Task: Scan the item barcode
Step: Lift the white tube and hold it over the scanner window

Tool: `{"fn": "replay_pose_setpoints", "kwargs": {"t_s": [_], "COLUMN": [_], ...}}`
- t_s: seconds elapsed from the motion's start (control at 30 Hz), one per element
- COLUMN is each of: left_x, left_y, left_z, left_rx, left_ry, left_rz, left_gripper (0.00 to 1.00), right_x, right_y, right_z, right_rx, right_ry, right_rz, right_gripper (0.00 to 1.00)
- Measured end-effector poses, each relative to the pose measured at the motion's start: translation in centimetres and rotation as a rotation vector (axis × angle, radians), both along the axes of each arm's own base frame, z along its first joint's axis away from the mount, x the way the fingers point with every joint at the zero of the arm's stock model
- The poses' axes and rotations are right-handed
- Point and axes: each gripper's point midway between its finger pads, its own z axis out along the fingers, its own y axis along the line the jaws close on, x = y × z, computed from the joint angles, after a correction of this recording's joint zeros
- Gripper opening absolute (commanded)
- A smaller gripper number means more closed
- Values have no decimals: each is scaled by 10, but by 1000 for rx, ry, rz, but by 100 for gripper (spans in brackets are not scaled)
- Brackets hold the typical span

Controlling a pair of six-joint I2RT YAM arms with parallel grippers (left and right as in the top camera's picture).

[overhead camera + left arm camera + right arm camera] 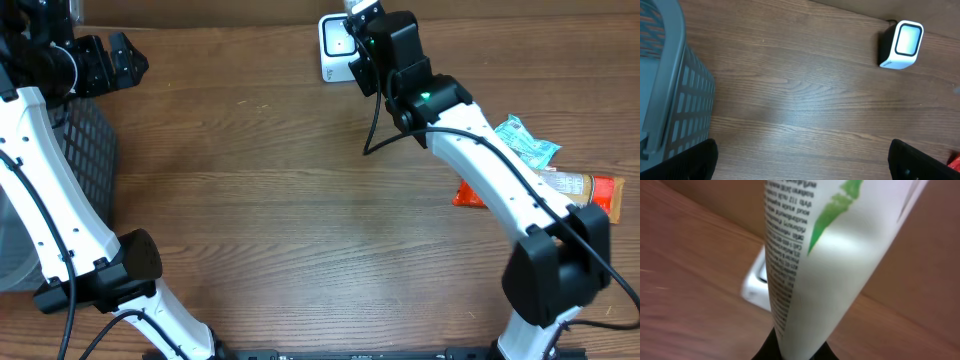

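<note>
**Tube pinched at scanner**

Wooden bench is flanked on the left by grey basket. Left jaws are spread wide, nothing gripped. White tube is pinched in right jaws, projecting out from between them, near scanner.

Right gripper over white scanner, basket left, teal packet right

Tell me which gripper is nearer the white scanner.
Right. The right gripper, holding a tube, is right beside the scanner; the left gripper is far off by the basket.
</note>
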Motion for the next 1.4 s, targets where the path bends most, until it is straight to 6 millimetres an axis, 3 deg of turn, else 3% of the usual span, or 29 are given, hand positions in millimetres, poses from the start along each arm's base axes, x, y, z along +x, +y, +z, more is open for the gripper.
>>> {"fn": "replay_pose_setpoints", "kwargs": {"t_s": [0.3, 0.43, 0.53, 0.67, 0.77, 0.87, 1.4], "left_x": [0, 0, 0, 0, 0, 0, 0], "left_y": [0, 0, 0, 0, 0, 0, 0], "left_z": [0, 0, 0, 0, 0, 0, 0], "left_rx": [0, 0, 0, 0, 0, 0, 0], "left_ry": [0, 0, 0, 0, 0, 0, 0], "left_rz": [0, 0, 0, 0, 0, 0, 0], "left_gripper": [100, 100, 100, 100, 99, 100, 100], "right_x": [46, 61, 74, 88, 92, 92, 90], "right_y": [-3, 1, 2, 1, -1, -2, -2], "right_z": [14, 4, -20, -72, -108, -129, -132], "right_rx": [-214, -319, -405, -549, -650, -712, -770], "right_ry": [-225, -275, -301, -289, -263, -238, -227], "right_rz": [-37, -22, -35, -42, -26, -10, -2], "right_gripper": [3, 3, 4, 3, 3, 3, 3]}}
